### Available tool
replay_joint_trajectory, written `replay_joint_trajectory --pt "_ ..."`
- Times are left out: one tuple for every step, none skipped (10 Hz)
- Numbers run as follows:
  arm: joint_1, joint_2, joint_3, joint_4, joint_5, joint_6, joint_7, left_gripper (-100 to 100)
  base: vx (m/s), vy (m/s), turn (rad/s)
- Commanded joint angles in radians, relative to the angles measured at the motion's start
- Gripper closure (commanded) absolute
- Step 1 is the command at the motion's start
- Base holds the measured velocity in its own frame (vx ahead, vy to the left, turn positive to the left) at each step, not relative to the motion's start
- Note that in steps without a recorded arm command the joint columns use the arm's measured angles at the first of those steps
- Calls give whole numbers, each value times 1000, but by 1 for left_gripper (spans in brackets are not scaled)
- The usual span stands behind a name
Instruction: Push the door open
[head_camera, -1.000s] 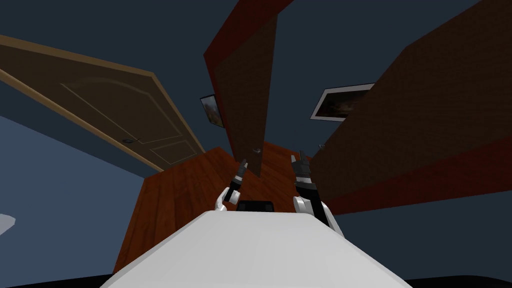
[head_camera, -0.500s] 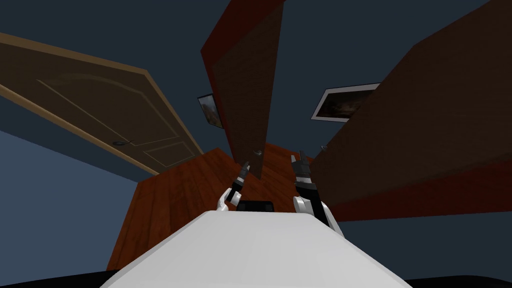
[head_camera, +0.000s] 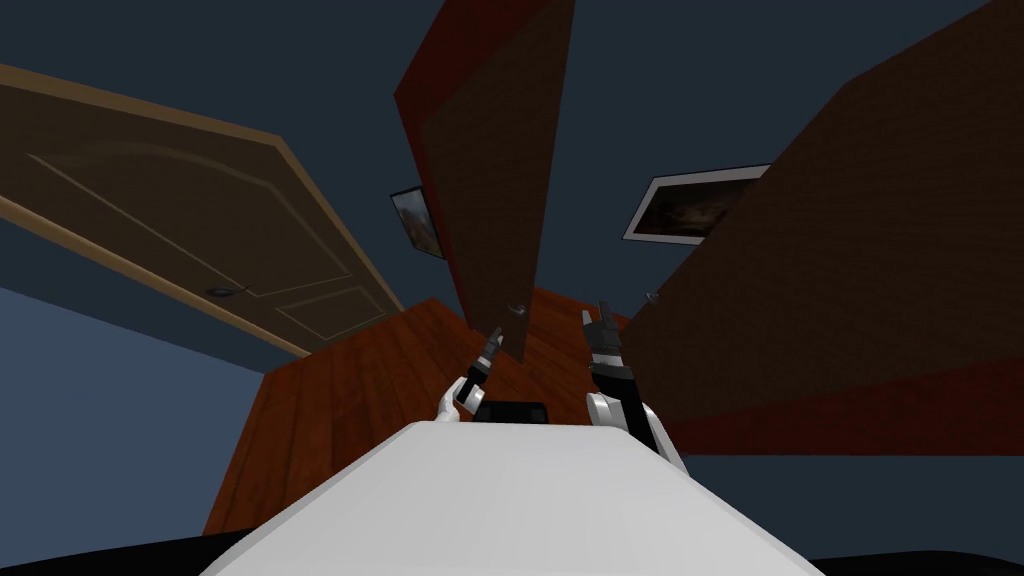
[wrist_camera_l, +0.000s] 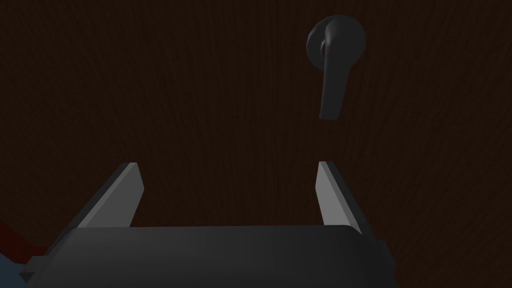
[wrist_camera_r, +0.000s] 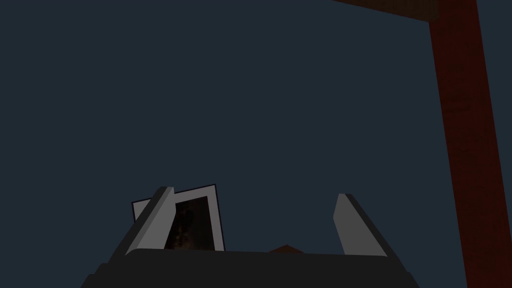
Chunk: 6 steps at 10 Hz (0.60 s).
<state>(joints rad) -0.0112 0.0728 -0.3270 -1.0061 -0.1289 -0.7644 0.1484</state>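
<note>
The door (head_camera: 490, 180) stands straight ahead of me in the head view, rising from the red-brown plank floor (head_camera: 380, 380) between two other doors. Its face is a very dark brown, with a red-brown band down one long side. In the left wrist view that face (wrist_camera_l: 200, 90) is flat and unpanelled and shows a faint grain. A dark lever handle (wrist_camera_l: 334, 70) is mounted on it: a round base with a slim lever running from it toward the gripper. The left gripper (wrist_camera_l: 227, 192) points squarely at the face with its two grey fingers (wrist_camera_l: 131, 187) standing apart and nothing between them. The lever's end lies just beyond one fingertip and clear of it. In the head view the left gripper (head_camera: 493, 337) sits at the door's near edge, just beside the small pale handle (head_camera: 517, 309); whether the fingertips touch the face I cannot tell. The right gripper (head_camera: 596, 313) is held up on the other side of the door's edge, well apart from the door. Its fingers (wrist_camera_r: 352, 222) are likewise spread and hold nothing. Off to my left is a lighter brown panelled door (head_camera: 200, 230) in a tan frame, and to my right a broad dark brown one (head_camera: 850, 250).
</note>
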Motion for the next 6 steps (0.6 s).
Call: replay_joint_trajectory --pt "-8 -2 -10 28 -8 0 7 -100 95 55 -21" --pt "-16 -5 -15 49 -12 -1 11 -100 82 49 -20" --pt "-24 -7 -20 69 -16 -3 16 -100 96 38 -25" --pt "-39 -11 -29 111 -23 -7 24 -100 142 76 -33" --pt "-46 -13 -33 130 -27 -9 27 -100 129 77 -36" --pt "-52 -16 -37 147 -30 -11 31 -100 80 52 -21"
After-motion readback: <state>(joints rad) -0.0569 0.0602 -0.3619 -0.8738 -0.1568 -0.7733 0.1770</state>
